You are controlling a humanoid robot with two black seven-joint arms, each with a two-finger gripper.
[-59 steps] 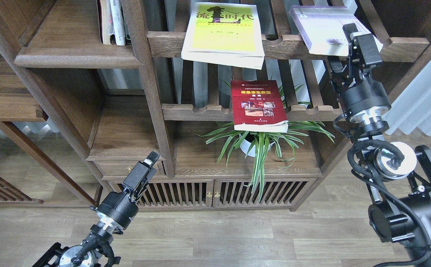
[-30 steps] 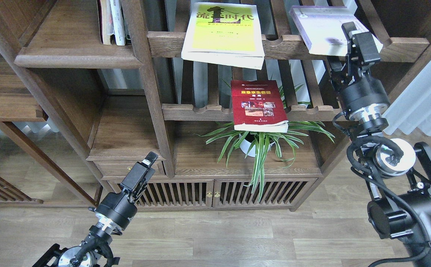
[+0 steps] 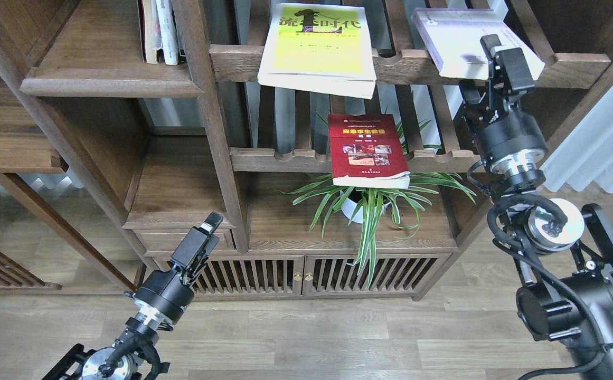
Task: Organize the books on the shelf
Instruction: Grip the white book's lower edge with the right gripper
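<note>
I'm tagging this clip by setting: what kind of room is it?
Probably a home-style living room or study: a dark wooden shelving unit with books standing on it, a potted spider plant, wood-plank flooring and pale curtains.

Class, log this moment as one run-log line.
right gripper: at lavender book, grip unclear | left gripper: low, idle | yellow-green book, red book: on racks

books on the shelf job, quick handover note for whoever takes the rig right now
Right gripper: at the near corner of the pale lavender-white paperback on the upper slatted rack; grip unclear.
Left gripper: low by the cabinet, holding nothing.
Yellow-green paperback lies on the upper rack, dark red paperback on the lower rack.
All three are already on the dark-brown wooden shelf unit.
</note>
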